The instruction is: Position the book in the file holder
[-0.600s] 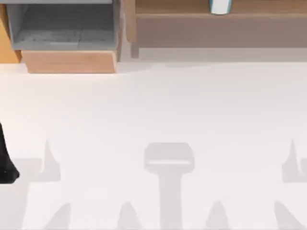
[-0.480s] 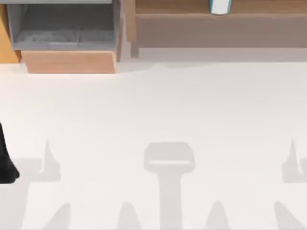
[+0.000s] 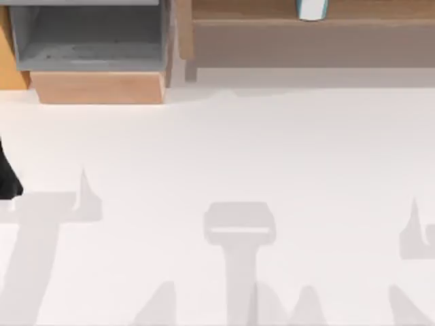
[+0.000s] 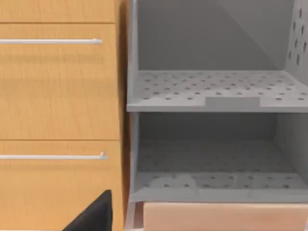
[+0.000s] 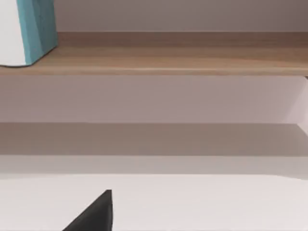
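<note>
The book (image 3: 311,8) has a teal-blue cover and stands upright on the long wooden shelf (image 3: 306,41) at the back right; the right wrist view shows the book (image 5: 33,31) on the shelf board. The file holder (image 3: 88,41) is a grey open box with a light wood front lip at the back left, and nothing lies in it. In the left wrist view the file holder (image 4: 216,91) faces me with two grey perforated tiers. My left gripper (image 3: 8,182) is a dark shape at the table's left edge, well in front of the holder. A black edge of my right gripper (image 5: 91,214) shows low in the right wrist view.
An orange-tan cabinet (image 4: 57,96) with two drawer handles stands right beside the file holder. The wooden shelf (image 5: 168,60) runs along the back right with a recess beneath it. The white table (image 3: 238,149) spreads wide in front of both.
My left arm's dark tip has moved toward the back of the table, and its shadow has shifted with it. The book and file holder have not moved.
</note>
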You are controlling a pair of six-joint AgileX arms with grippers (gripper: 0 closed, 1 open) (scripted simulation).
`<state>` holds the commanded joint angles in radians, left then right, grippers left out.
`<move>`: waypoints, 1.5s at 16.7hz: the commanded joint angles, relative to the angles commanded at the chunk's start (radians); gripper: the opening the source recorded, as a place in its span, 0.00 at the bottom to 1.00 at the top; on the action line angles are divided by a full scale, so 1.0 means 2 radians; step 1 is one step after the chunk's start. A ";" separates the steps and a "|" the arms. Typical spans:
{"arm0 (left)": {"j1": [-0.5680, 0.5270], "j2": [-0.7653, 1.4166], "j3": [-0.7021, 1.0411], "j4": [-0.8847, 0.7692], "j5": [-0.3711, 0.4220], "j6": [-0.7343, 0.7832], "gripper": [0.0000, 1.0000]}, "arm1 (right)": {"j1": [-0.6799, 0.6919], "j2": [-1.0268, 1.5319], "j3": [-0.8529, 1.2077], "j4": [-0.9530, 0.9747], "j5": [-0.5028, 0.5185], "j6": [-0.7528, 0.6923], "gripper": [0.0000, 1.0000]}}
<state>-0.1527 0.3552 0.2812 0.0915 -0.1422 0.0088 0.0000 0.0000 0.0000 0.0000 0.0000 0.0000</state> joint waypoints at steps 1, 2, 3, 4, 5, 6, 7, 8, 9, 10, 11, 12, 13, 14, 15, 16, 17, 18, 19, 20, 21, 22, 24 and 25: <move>-0.017 0.041 0.032 0.010 -0.016 0.001 1.00 | 0.000 0.000 0.000 0.000 0.000 0.000 1.00; -0.034 0.086 0.067 0.020 -0.032 0.002 1.00 | 0.000 0.000 0.000 0.000 0.000 0.000 1.00; -0.053 0.133 0.105 0.031 -0.049 0.002 1.00 | 0.000 0.000 0.000 0.000 0.000 0.000 1.00; -0.071 0.182 0.144 0.041 -0.067 0.003 1.00 | 0.000 0.000 0.000 0.000 0.000 0.000 1.00; -0.091 0.234 0.186 0.053 -0.085 0.004 1.00 | 0.000 0.000 0.000 0.000 0.000 0.000 1.00; -0.110 0.286 0.229 0.064 -0.103 0.004 1.00 | 0.000 0.000 0.000 0.000 0.000 0.000 1.00; -0.129 0.340 0.273 0.075 -0.121 0.005 1.00 | 0.000 0.000 0.000 0.000 0.000 0.000 1.00; -0.148 0.395 0.317 0.085 -0.139 0.005 1.00 | 0.000 0.000 0.000 0.000 0.000 0.000 1.00; -0.167 0.450 0.363 0.096 -0.156 0.005 1.00 | 0.000 0.000 0.000 0.000 0.000 0.000 1.00; -0.186 0.505 0.408 0.106 -0.173 0.006 1.00 | 0.000 0.000 0.000 0.000 0.000 0.000 1.00; -0.204 0.560 0.453 0.115 -0.190 0.006 1.00 | 0.000 0.000 0.000 0.000 0.000 0.000 1.00; -0.221 0.614 0.498 0.124 -0.206 0.006 1.00 | 0.000 0.000 0.000 0.000 0.000 0.000 1.00; -0.238 0.667 0.542 0.133 -0.221 0.006 1.00 | 0.000 0.000 0.000 0.000 0.000 0.000 1.00; -0.254 0.718 0.585 0.141 -0.236 0.006 1.00 | 0.000 0.000 0.000 0.000 0.000 0.000 1.00; -0.268 0.768 0.627 0.149 -0.250 0.005 1.00 | 0.000 0.000 0.000 0.000 0.000 0.000 1.00; -0.282 0.815 0.666 0.155 -0.262 0.005 1.00 | 0.000 0.000 0.000 0.000 0.000 0.000 1.00; -0.293 0.860 0.704 0.162 -0.274 0.005 1.00 | 0.000 0.000 0.000 0.000 0.000 0.000 1.00; -0.304 0.902 0.740 0.167 -0.285 0.004 1.00 | 0.000 0.000 0.000 0.000 0.000 0.000 1.00; -0.313 0.941 0.773 0.172 -0.294 0.004 1.00 | 0.000 0.000 0.000 0.000 0.000 0.000 1.00; -0.321 0.976 0.803 0.176 -0.303 0.003 1.00 | 0.000 0.000 0.000 0.000 0.000 0.000 1.00; -0.328 1.007 0.830 0.180 -0.310 0.003 1.00 | 0.000 0.000 0.000 0.000 0.000 0.000 1.00; -0.334 1.032 0.852 0.183 -0.316 0.003 1.00 | 0.000 0.000 0.000 0.000 0.000 0.000 1.00; -0.342 1.068 0.884 0.187 -0.324 0.002 1.00 | 0.000 0.000 0.000 0.000 0.000 0.000 1.00; -0.345 1.078 0.894 0.189 -0.327 0.002 1.00 | 0.000 0.000 0.000 0.000 0.000 0.000 1.00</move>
<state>-0.8420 2.5120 2.0690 0.4686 -0.7958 0.0125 0.0000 0.0000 0.0000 0.0000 0.0000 0.0000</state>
